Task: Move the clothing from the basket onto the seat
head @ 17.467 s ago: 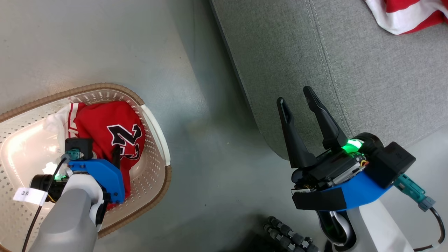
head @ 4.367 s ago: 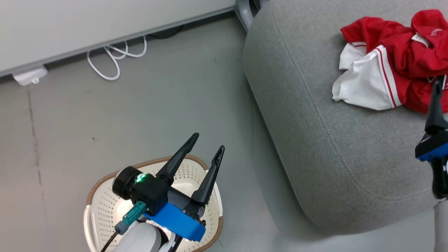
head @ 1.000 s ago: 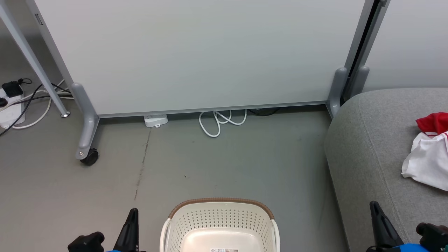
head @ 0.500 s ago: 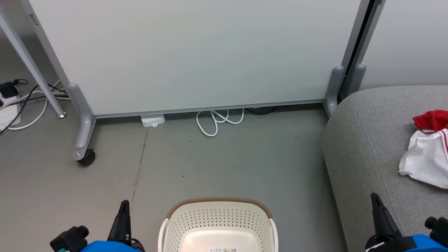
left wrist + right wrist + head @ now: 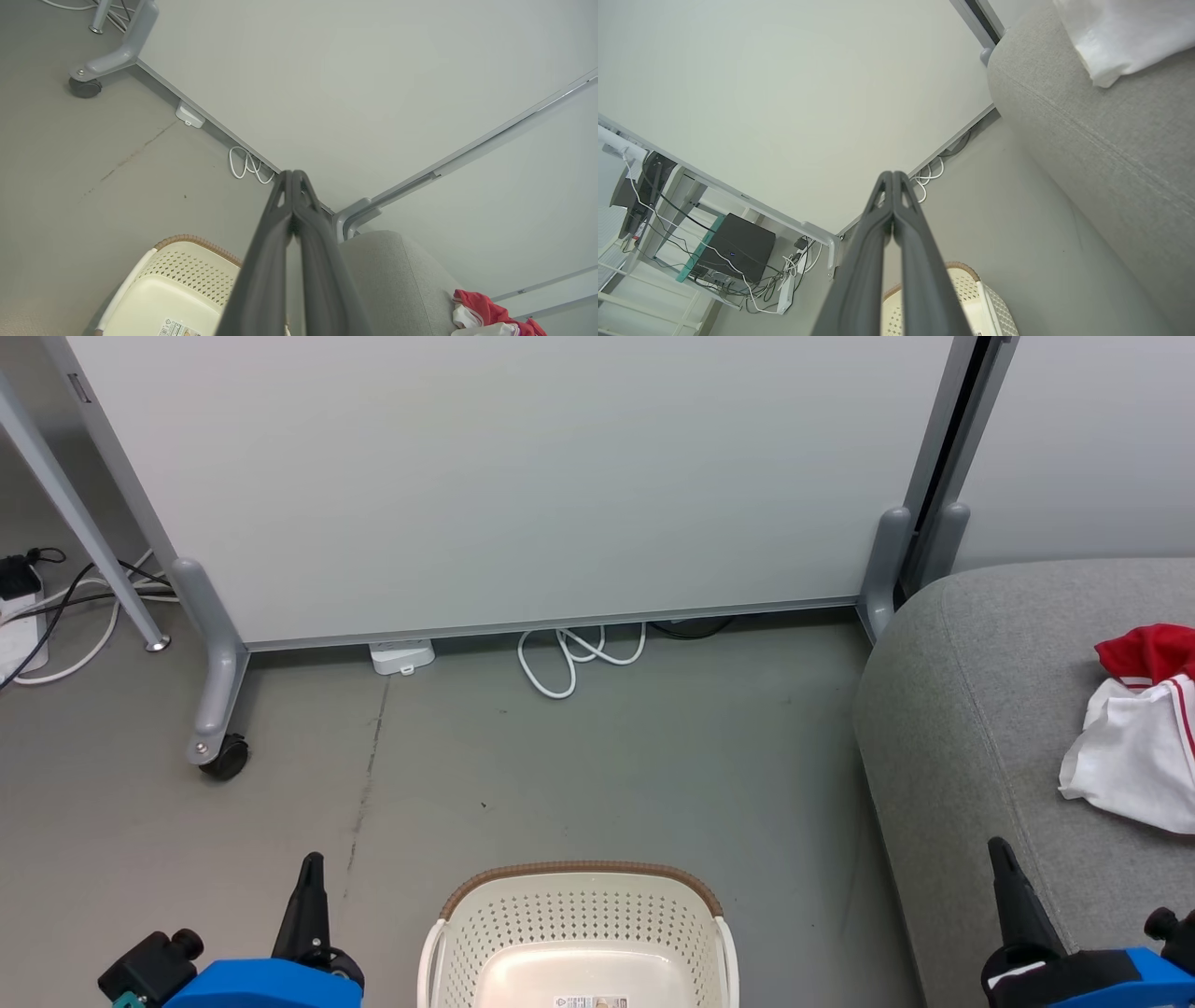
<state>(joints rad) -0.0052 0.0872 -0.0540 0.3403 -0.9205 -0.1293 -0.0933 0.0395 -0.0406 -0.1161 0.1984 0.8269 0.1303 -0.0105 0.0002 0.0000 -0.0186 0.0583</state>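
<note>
Judging from how things lie, the task is taken to be done, or all but done. The clothing (image 5: 1130, 756) — a crumpled heap of red and white fabric, cut off by the right edge of the head view — is found lying on the seat (image 5: 971, 737), well back from its rounded front corner. The basket (image 5: 581, 871) is set on the grey floor (image 5: 597, 775) near the seat but apart from it, and no garment is seen in it. The part of its pale bottom that shows is bare except for a small printed label (image 5: 590, 1002). The nearest part of the basket is cut off by the lower edge of the head view, so it cannot be said for certain that nothing lies there. More of the inside is shown in the left wrist view, and that too is bare.

The left gripper (image 5: 293, 176) is held to the left of the basket, and the right gripper (image 5: 893, 175) shows against the seat's near edge in the head view. In each wrist view the two dark fingers are pressed together tip to tip, and nothing is pinched between them. What remains is judged to be no more than a check of the basket's hidden near end.
</note>
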